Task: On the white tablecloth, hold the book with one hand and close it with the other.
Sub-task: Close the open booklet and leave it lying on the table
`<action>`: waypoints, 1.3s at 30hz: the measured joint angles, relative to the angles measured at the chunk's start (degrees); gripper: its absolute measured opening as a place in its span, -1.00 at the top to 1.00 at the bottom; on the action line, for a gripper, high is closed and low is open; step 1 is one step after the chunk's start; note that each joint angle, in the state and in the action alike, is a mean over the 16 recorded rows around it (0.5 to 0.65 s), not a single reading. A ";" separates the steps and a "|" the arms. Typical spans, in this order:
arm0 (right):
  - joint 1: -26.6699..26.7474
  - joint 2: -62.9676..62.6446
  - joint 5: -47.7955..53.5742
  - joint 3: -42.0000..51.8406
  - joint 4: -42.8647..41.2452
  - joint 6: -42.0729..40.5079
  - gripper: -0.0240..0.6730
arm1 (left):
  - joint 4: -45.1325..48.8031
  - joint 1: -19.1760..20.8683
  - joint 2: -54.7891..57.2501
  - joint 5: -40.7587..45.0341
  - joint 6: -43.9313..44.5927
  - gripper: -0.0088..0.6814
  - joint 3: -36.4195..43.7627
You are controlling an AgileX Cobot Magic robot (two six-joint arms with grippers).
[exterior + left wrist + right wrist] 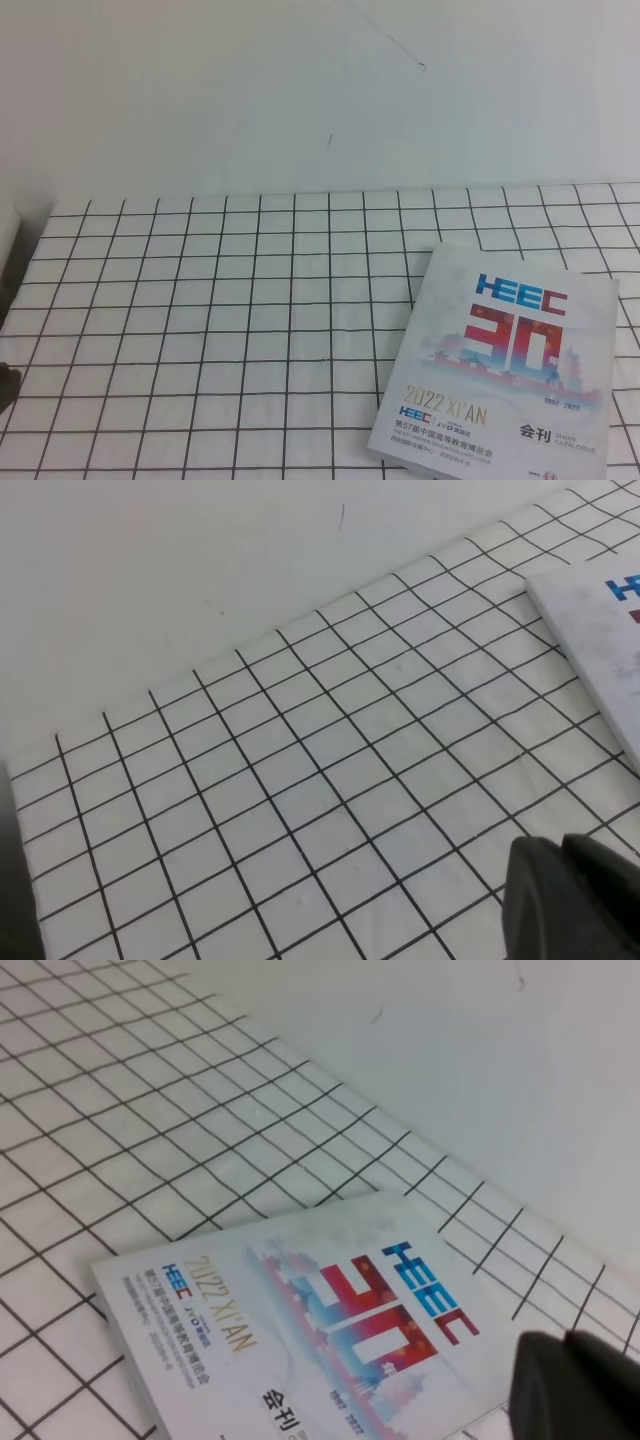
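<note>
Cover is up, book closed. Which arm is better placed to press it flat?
Probably right. The book lies rightward on the white tablecloth, with the right gripper clear of its cover; the left gripper camera catches only one corner.

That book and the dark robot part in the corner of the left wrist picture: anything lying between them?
Nothing: only bare white tablecloth separates the book from the left end effector in the left wrist view.

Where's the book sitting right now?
In the exterior high view the book lies closed, cover up, at the lower right of the white tablecloth, near its front edge.
</note>
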 joint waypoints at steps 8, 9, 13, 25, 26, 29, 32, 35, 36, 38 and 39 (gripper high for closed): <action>0.00 0.00 0.38 3.18 0.03 -0.10 0.94 | 0.30 0.00 -0.32 0.14 -0.40 0.98 1.48; 0.00 0.00 0.41 3.53 0.03 -0.11 0.94 | 0.55 0.00 -0.57 0.02 -0.70 0.98 1.99; 0.00 0.00 0.64 4.79 0.03 -0.15 0.94 | 2.25 0.20 -2.33 -0.84 -3.67 0.98 5.20; 0.00 0.00 3.22 6.99 0.03 -0.17 0.94 | 3.13 6.42 -11.79 -12.04 -17.63 0.98 25.19; 0.00 0.00 3.49 7.04 0.03 -0.17 0.94 | 2.40 7.40 -12.61 -13.29 -17.85 0.98 26.90; 0.00 0.00 4.16 7.11 0.05 -0.17 0.94 | -0.23 10.59 -15.07 -16.91 -17.12 0.98 31.44; 0.00 0.00 4.57 7.12 0.08 -0.17 0.94 | -2.72 13.97 -17.64 -19.96 -14.79 0.98 34.75; 0.00 0.00 4.84 7.12 0.14 -0.17 0.94 | -4.86 17.46 -20.03 -21.75 -11.99 0.98 36.81; 0.00 0.00 4.90 7.13 0.17 -0.17 0.94 | -5.48 18.61 -20.74 -21.97 -11.13 0.98 37.26; 0.00 0.00 4.96 7.13 0.21 -0.17 0.94 | -6.53 20.84 -22.00 -22.03 -9.68 0.98 37.93; 0.00 0.00 4.97 7.13 0.23 -0.17 0.94 | -6.90 21.89 -22.57 -21.97 -9.09 0.98 38.18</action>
